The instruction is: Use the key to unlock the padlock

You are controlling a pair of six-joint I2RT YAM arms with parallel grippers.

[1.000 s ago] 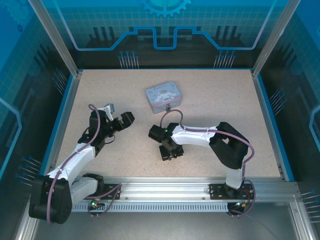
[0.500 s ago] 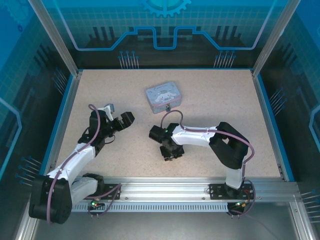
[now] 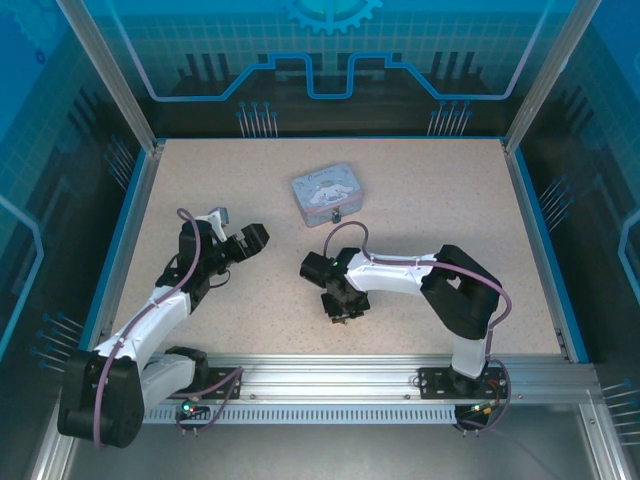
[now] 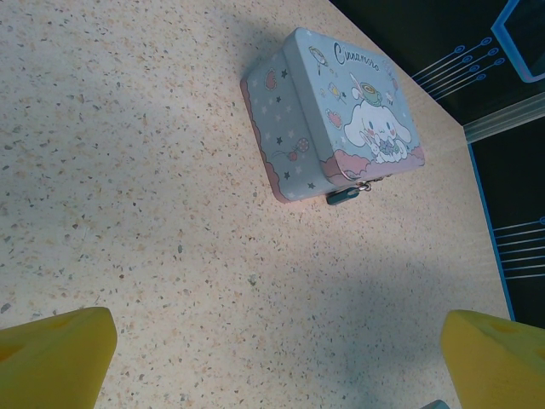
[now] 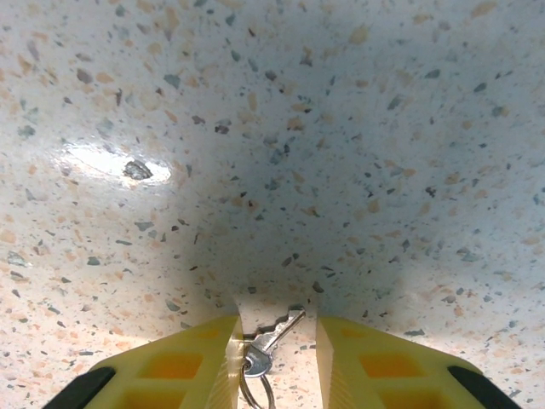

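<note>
The small silver key [image 5: 274,334] on a thin ring lies flat on the speckled table between my right gripper's [image 5: 275,320] yellow fingers [image 5: 192,362], its head against the left finger. The jaws stand a little apart around it, pointing down at the table. From above, the right gripper [image 3: 340,312] is low over the table's near middle. The teal padlock [image 4: 343,197] hangs at the front clasp of the cartoon tin [image 4: 341,111]; from above the padlock [image 3: 338,216] is a speck. My left gripper [image 3: 240,236] is open and holds nothing, its fingers [image 4: 51,358] wide apart.
The pale blue tin [image 3: 326,192] sits at the table's middle back. Blue rails border the table [image 3: 450,200] on the left and right, and a metal rail runs along the near edge.
The right gripper has shifted slightly toward the near edge. The left arm has not moved.
</note>
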